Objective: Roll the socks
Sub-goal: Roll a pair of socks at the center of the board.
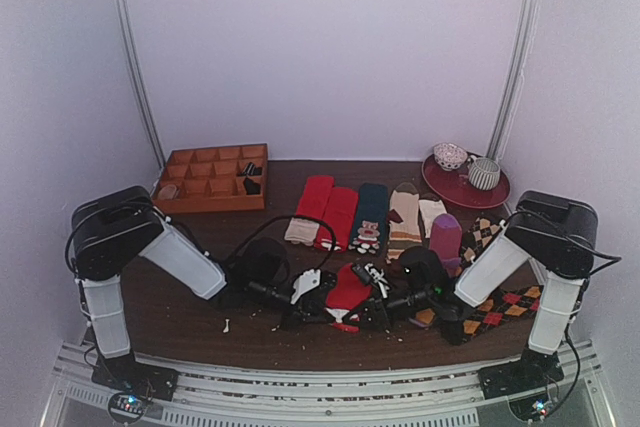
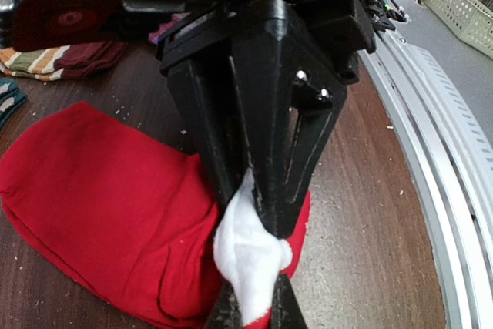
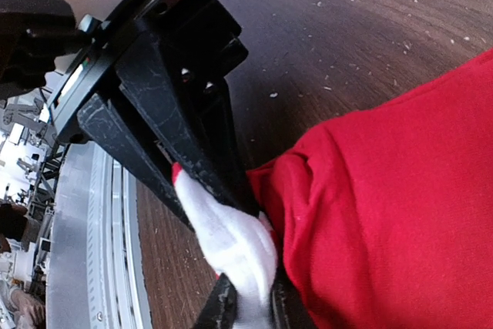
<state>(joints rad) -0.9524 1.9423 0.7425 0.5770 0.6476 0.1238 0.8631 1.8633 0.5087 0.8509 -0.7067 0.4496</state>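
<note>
The bright red socks (image 1: 349, 287) lie near the table's front middle, their cream band toward the front edge. Both grippers meet at that band. In the left wrist view my left gripper (image 2: 254, 311) is shut on the cream band (image 2: 246, 248), with the red body (image 2: 100, 206) spread out to the left and the right gripper's black fingers (image 2: 269, 113) clamped on the same band from above. In the right wrist view my right gripper (image 3: 250, 307) is shut on the cream band (image 3: 231, 240), with the red body (image 3: 400, 213) to the right. In the top view the left gripper (image 1: 322, 302) and the right gripper (image 1: 376, 307) flank the band.
Other socks lie in a row behind: two red ones (image 1: 325, 209), a dark one with a bear (image 1: 371, 215), a striped beige one (image 1: 404, 215), a purple one (image 1: 445, 237). Argyle socks (image 1: 500, 302) lie at the right. A wooden compartment tray (image 1: 212, 178) and a red plate (image 1: 455, 190) with cups stand at the back.
</note>
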